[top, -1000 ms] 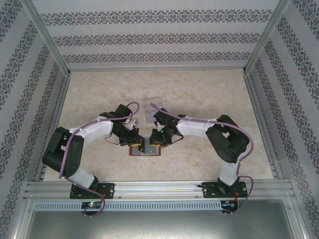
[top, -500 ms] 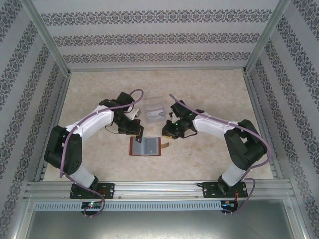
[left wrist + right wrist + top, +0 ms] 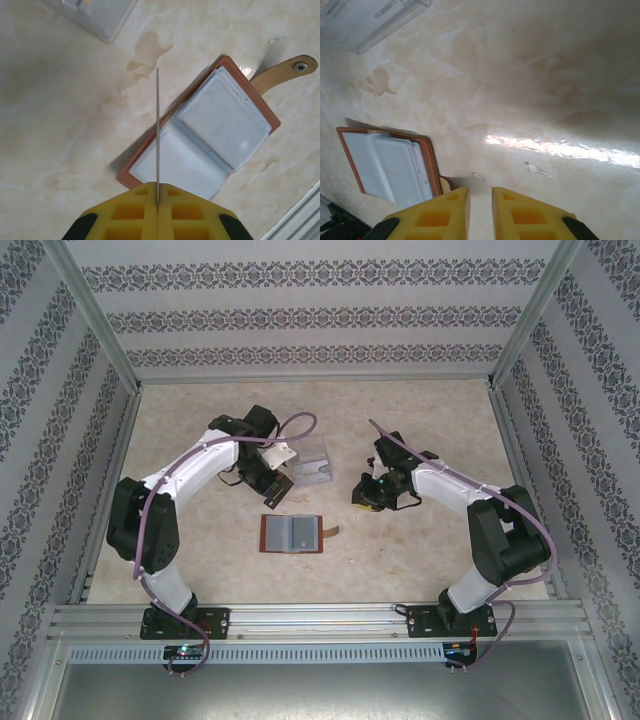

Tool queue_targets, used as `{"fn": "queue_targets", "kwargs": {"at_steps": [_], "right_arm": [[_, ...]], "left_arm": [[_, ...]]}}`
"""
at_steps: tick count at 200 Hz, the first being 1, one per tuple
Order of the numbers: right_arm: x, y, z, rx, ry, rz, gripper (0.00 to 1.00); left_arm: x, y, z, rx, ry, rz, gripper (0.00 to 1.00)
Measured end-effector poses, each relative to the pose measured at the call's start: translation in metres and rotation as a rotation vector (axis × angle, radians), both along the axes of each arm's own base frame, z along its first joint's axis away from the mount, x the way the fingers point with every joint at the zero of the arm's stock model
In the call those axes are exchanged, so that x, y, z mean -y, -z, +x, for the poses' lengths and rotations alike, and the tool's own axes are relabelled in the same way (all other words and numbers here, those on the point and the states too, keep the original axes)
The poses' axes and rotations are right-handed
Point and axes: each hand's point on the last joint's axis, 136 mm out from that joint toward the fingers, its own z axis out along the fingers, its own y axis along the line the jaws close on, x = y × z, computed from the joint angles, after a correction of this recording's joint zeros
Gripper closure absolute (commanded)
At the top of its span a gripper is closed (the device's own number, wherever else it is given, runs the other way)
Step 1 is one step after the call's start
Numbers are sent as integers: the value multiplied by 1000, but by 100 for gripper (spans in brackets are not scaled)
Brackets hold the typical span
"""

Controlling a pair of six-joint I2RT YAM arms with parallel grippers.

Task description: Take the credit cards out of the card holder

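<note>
Card out: left gripper (image 3: 157, 199) clamps thin dark credit card (image 3: 157, 135) clear of reddish-brown leather card holder (image 3: 200, 130); right gripper (image 3: 480, 200) ajar, empty. Next: deposit it.

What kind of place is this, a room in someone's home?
Probably a robot test booth, not a home: wallpapered panels sit in an aluminium frame, and a left arm and right arm are bolted to a metal rail at the edge of a marble-look table.

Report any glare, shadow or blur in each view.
Right wrist: a bright glare streak on the table; the card holder is readable. Left wrist: the credit card is only a thin edge-on line; the holder throws a dark shadow to its left. Top external: even light, no glare.
</note>
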Motion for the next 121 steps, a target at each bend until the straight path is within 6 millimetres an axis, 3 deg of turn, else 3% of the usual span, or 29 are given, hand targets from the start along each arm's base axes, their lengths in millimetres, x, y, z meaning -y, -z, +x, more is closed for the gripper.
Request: {"fn": "queue_targets", "kwargs": {"at_steps": [64, 121], "right_arm": [[12, 3, -4, -17, -19, -26, 80], [14, -3, -4, -3, -21, -31, 80]], "left_arm": [[11, -9, 38, 89, 305, 55, 100], [26, -11, 76, 152, 405, 64, 100]]}}
